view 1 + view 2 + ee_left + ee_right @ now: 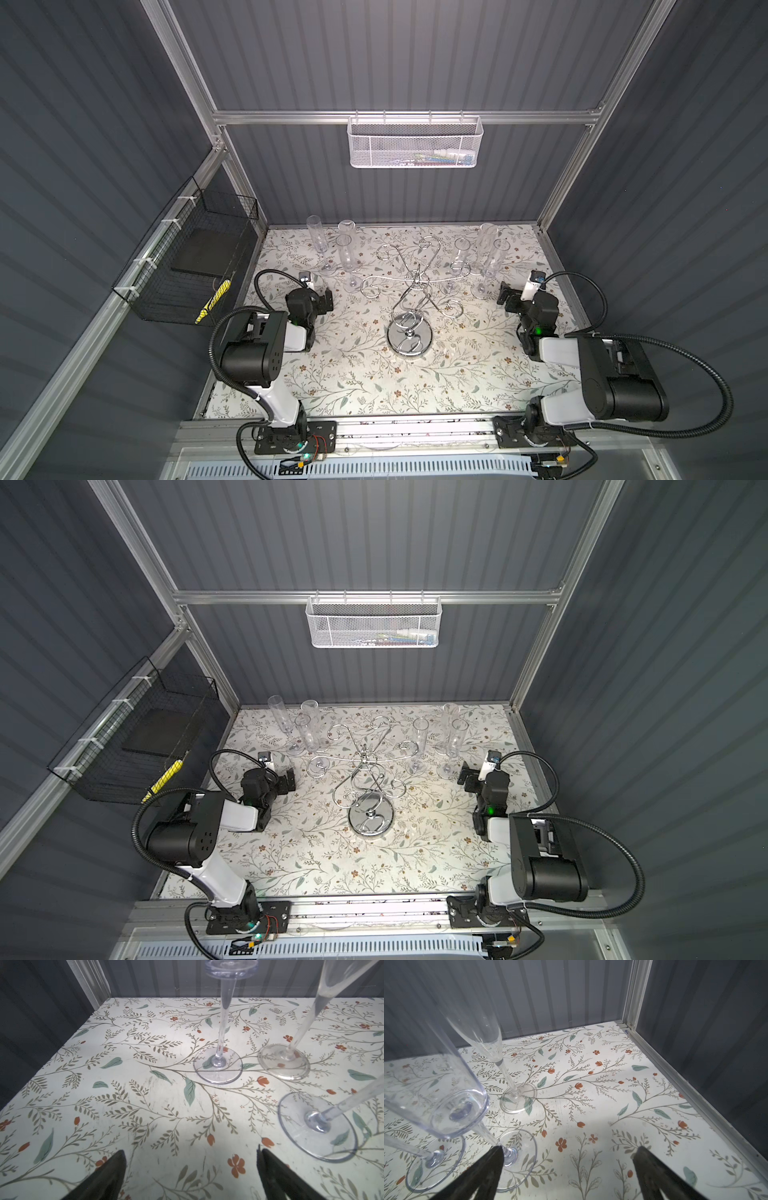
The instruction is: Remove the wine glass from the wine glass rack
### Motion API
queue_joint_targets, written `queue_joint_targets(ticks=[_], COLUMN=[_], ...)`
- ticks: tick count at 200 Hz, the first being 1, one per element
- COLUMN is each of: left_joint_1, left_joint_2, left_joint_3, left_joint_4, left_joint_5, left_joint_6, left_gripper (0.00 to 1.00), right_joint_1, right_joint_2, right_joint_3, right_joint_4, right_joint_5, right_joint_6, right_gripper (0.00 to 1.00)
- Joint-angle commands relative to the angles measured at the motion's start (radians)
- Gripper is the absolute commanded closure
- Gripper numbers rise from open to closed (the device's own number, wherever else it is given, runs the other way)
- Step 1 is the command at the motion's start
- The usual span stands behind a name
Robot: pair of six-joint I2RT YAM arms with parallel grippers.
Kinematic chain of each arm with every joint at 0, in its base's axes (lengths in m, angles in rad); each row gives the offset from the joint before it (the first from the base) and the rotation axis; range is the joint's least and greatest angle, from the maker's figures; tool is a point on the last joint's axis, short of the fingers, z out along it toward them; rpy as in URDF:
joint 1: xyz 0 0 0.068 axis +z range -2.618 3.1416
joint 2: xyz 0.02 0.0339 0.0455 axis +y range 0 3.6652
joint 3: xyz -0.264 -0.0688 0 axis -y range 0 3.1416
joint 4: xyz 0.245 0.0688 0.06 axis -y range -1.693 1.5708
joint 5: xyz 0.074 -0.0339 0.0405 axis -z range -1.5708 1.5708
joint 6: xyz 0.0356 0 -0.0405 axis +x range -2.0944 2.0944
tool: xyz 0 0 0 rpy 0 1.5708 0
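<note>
The chrome wine glass rack [409,336] [370,818] stands mid-table, and I make out no wine glass hanging on its curled arms. Three clear wine glasses [347,253] [218,1068] stand upright on the table left of the rack. Three more [488,249] [518,1097] stand to its right. My left gripper [326,301] [191,1151] is open and empty, low over the table just in front of the left glasses. My right gripper [505,295] [570,1148] is open too. One of its fingers [492,1163] lies beside the foot of the nearest right-hand glass.
The floral table top [374,382] is bounded by grey walls and aluminium frame posts. A white mesh basket [415,143] hangs on the back rail. A black wire basket [199,266] holding a yellow item hangs on the left wall.
</note>
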Motion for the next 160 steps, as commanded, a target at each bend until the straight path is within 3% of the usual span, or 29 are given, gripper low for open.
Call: queue_joint_targets(ticks=[1,160], left_joint_1=[-0.003,-0.003], left_joint_2=[-0.002,0.001], left_joint_3=[0.006,0.005], left_joint_4=[-0.004,0.008], left_joint_5=[-0.015,-0.017], left_joint_6=[0.015,0.014], left_gripper=[0.00,0.00], right_joint_1=[0.006,0.008], right_joint_2=[0.008,0.007], right_joint_3=[-0.009,0.003], right_joint_4=[0.067,0.040], right_joint_5=[0.015,0.014], right_joint_6=[-0.010,-0.013], right_gripper=[0.01,0.01])
